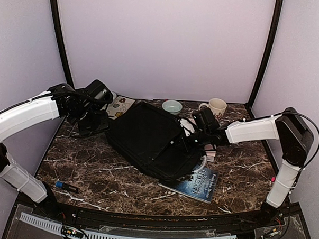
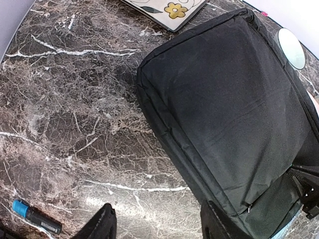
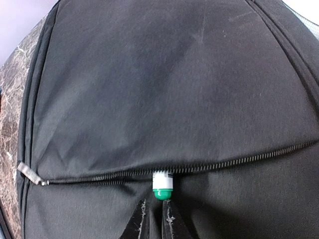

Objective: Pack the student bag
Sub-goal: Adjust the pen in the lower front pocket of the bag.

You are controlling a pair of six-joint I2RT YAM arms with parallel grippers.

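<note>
Well, far L near the front edge, a blue-capped marker [image 1: 66,186] lies on the marble table [image 1: 94,164]. L gripper [image 2: 157,226] hangs over the table by the bag's L corner, jaws about half open, nothing btwn them. A flower-print pad [image 2: 167,7] lies at the back, just beside the bag. The student bag [image 1: 148,137] lies flat mid-table at an angle, its near-R corner resting on a blue book [image 1: 199,186]. Behind it are a pale bowl [image 1: 172,106], then a mug [image 1: 217,107]. R gripper [image 3: 157,206] sits on the bag's R side at the zipper [image 3: 224,162]. Its fingers are drawn nearly together, tips right at the green cap of a white tube [image 3: 162,185] that's half in the zip opening. Can't tell if they pinch it.
</note>
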